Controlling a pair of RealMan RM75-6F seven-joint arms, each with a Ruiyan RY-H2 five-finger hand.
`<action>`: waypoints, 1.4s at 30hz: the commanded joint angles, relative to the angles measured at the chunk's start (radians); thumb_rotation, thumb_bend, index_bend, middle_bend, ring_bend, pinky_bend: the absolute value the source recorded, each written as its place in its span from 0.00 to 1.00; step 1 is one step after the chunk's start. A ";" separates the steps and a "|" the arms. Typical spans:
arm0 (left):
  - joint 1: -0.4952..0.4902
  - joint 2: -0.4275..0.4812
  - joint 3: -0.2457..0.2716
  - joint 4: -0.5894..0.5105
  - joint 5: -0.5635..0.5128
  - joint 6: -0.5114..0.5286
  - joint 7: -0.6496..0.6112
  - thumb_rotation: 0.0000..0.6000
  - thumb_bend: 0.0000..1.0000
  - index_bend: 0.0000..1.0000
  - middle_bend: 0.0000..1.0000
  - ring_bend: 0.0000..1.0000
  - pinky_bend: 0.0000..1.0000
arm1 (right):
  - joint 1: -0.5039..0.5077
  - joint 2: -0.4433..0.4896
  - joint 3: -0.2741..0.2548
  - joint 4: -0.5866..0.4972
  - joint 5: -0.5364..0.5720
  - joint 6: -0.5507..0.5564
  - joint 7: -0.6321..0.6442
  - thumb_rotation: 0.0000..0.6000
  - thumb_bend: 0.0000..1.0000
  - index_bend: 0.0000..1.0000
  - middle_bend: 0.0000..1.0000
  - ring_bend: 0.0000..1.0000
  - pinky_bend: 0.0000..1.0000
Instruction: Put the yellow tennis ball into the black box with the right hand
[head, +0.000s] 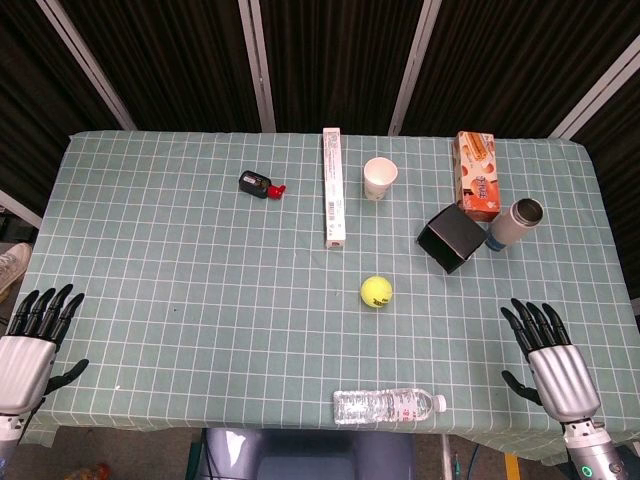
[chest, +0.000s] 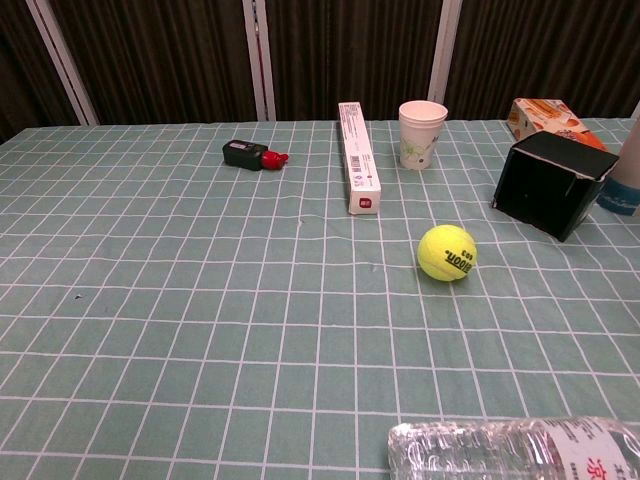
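- My right hand hovers over the near right edge of the worktop, its fingers straight and slightly fanned, holding nothing and well apart from the ball.
- My left hand hovers over the near left edge, fingers likewise extended and spread, with nothing in them.
- The yellow tennis ball sits free on the green checked cloth near the middle of the worktop; dark lettering runs across it, too small to read with certainty.
- The black box stands beyond and to the right of the ball, tilted, not touching it.
- Just behind the black box lies an orange carton printed with pictures; its wording is illegible.
- A grey flask stands just beside the box on its right.
- A long white carton with a red mark on its near end stretches away from me; its fine print cannot be read.
- A white paper cup with a faint green pattern stands upright beside that carton.
- A small black bottle with a red cap lies on its side to the left.
- A clear plastic water bottle lies on its side at the near edge, its label showing red characters.
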 joint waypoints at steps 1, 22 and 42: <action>-0.006 -0.006 -0.008 0.011 0.006 0.006 -0.011 1.00 0.12 0.00 0.00 0.00 0.01 | 0.004 -0.007 0.002 0.017 0.000 -0.005 0.016 1.00 0.24 0.00 0.00 0.00 0.00; -0.025 -0.011 -0.009 0.022 0.019 -0.008 -0.023 1.00 0.12 0.00 0.00 0.00 0.01 | 0.133 -0.043 -0.096 -0.152 -0.046 -0.211 0.530 1.00 0.57 0.33 0.35 0.40 0.68; -0.036 -0.016 -0.018 0.019 -0.010 -0.036 -0.011 1.00 0.12 0.00 0.00 0.00 0.01 | 0.342 -0.155 0.017 -0.256 0.252 -0.603 0.859 1.00 0.67 0.19 0.28 0.30 0.59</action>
